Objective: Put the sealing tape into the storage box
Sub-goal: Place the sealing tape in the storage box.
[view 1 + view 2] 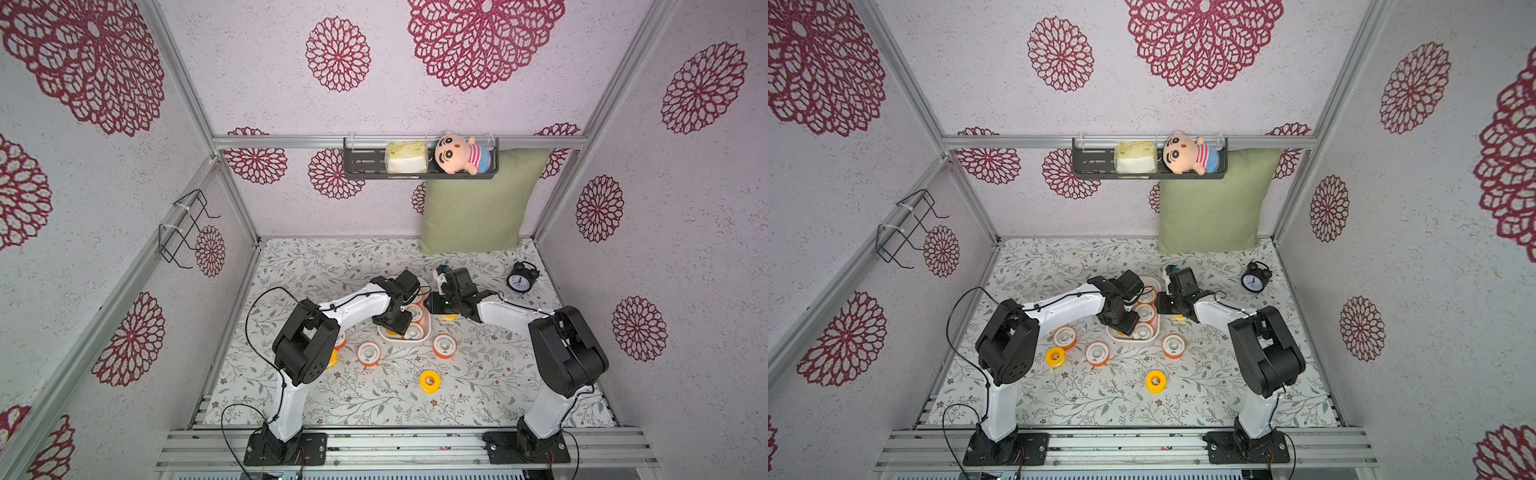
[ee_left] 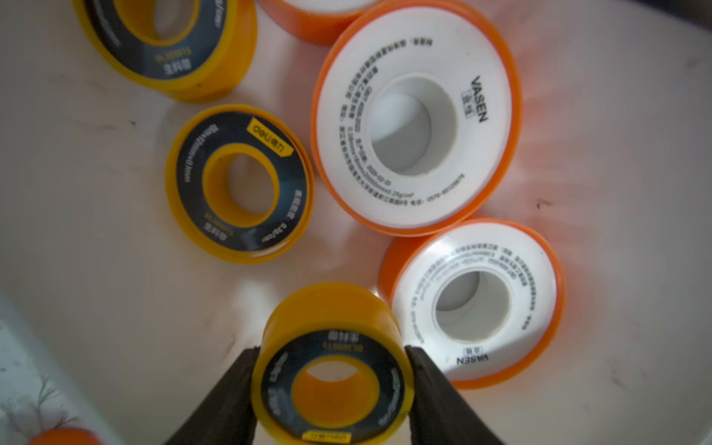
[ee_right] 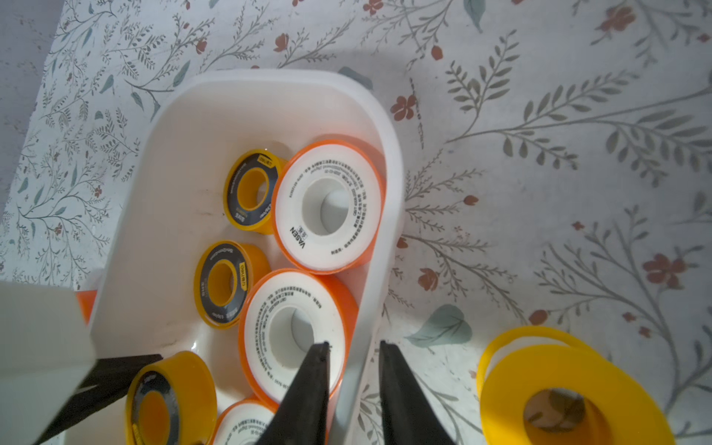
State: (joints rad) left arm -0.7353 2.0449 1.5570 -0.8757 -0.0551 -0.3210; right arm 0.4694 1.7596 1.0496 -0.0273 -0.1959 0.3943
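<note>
The storage box (image 1: 409, 340) (image 1: 1133, 340) is a white tub in the middle of the table. It holds orange sealing tape spools with white faces (image 2: 416, 115) (image 3: 327, 208) and yellow ones with black ring faces (image 2: 239, 185). Just above the box floor (image 2: 115, 308), my left gripper (image 2: 332, 348) (image 1: 392, 324) is opening around a yellow spool with a black ring face (image 2: 331, 308). My right gripper (image 3: 353, 343) (image 1: 431, 308) is part open over the box's side wall (image 3: 385, 185), one finger inside and one outside. A plain yellow spool (image 3: 558, 393) lies beside it on the cloth.
Loose spools lie in front of the box: orange ones (image 1: 368, 353) (image 1: 444, 345) and a yellow one (image 1: 429, 380). A black alarm clock (image 1: 519, 277) stands at the right. A green pillow (image 1: 478, 203) leans on the back wall under a black shelf (image 1: 361, 164).
</note>
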